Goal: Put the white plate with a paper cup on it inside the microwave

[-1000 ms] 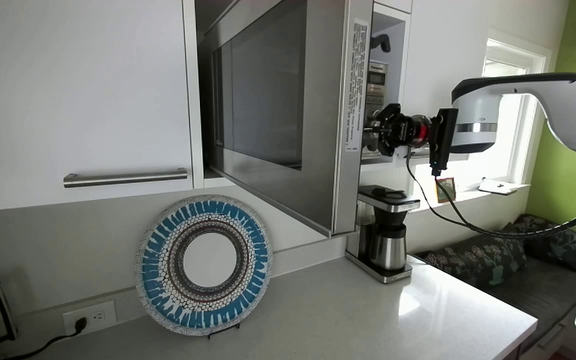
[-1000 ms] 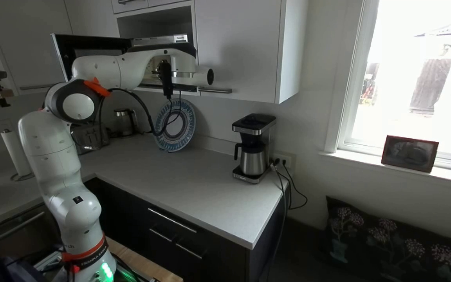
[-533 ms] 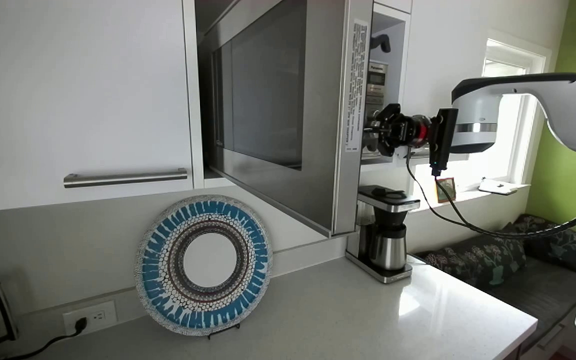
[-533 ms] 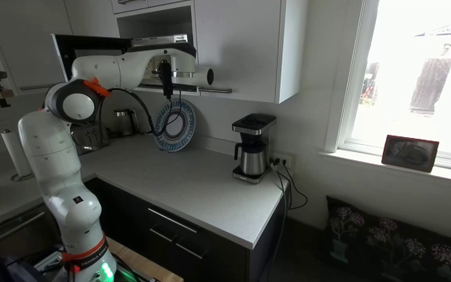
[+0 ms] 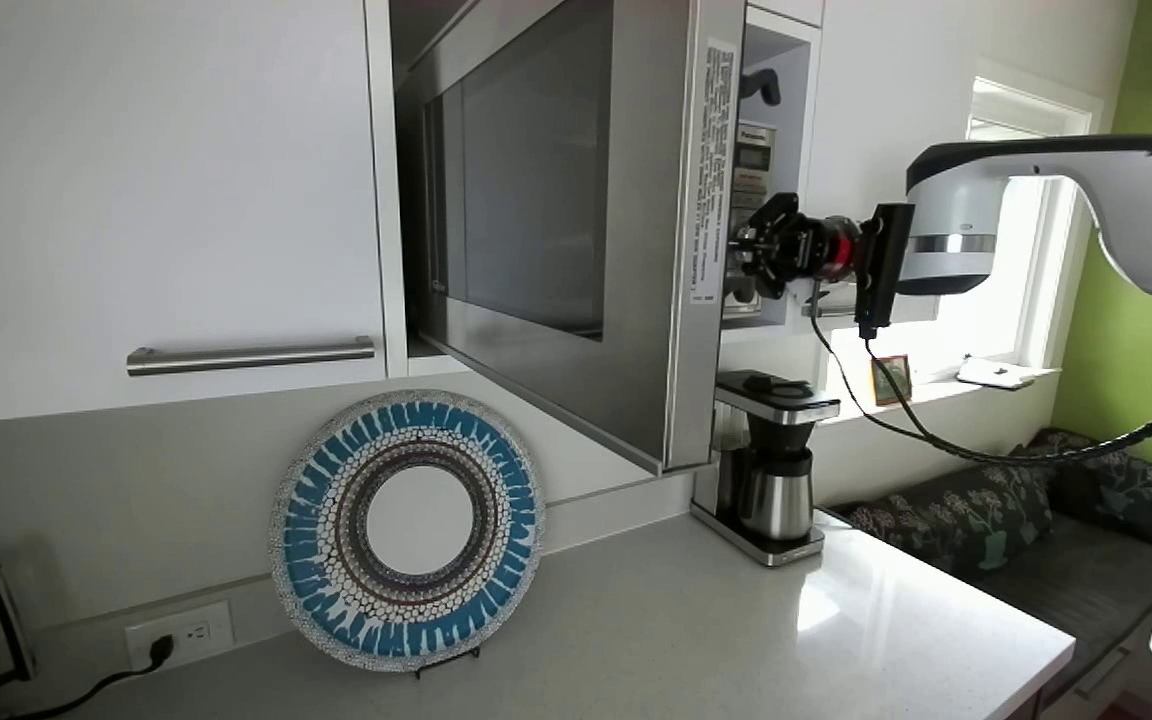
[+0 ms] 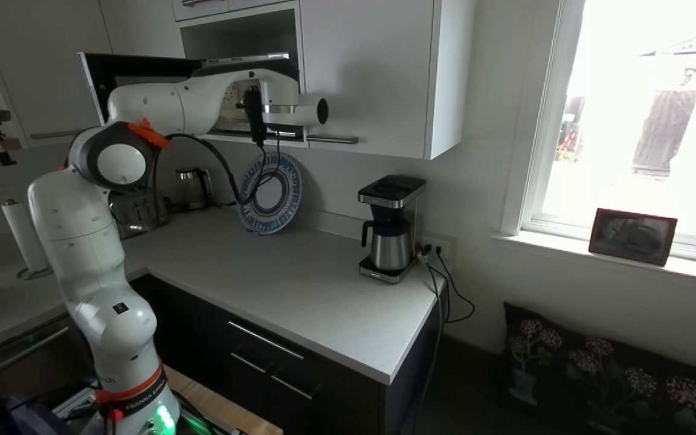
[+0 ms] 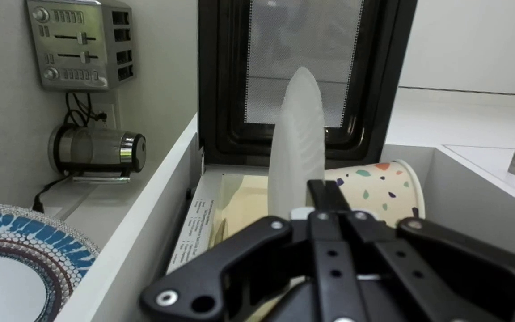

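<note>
The gripper (image 7: pixel 327 192) pinches the rim of the white plate (image 7: pixel 297 134), 2 fingertips close together, with the plate jutting out ahead of them, edge-on in the wrist view. The paper cup (image 7: pixel 380 190) lies just beyond those fingertips on the plate's upper side — its base is hidden. The microwave (image 7: pixel 244 192) is ahead of the gripper, its door (image 5: pixel 536 190) wide open to the gripper's left.

The step in hand looks like the entry. Carry the plate level: with 1 rim grip, a small tilt could slide the cup. Its mouth seems high against the opening, so check clearance above — lower if needed — and mind the plate's far edge near the door. Feed straight in, slowly; let go only once the plate rests flat inside.
</note>
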Controlling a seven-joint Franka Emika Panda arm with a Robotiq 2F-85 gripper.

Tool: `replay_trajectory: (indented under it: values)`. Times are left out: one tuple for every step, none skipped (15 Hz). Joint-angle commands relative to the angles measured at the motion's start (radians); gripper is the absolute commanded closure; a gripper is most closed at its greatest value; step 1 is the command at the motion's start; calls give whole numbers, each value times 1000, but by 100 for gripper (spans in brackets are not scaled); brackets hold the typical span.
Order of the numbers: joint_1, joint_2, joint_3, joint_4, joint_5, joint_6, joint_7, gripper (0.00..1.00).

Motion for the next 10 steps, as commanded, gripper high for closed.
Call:
replay_trajectory:
  values:
    - [24,-14,17,17,1,92,51,100]
    - [30,-20,23,13,-1,113,66,100]
    - [37,-25,29,10,-5,135,81,100]
    - [44,-31,37,3,-5,161,96,100]
    - [51,-37,46,-2,-9,195,110,100]
    - [58,-42,54,0,-14,224,124,100]
    - [65,-48,61,-3,-20,252,137,100]
    - [69,-58,66,-6,-26,278,156,100]
    - [74,-65,72,-9,-36,302,168,100]
    - [79,-72,79,-12,-44,329,179,100]
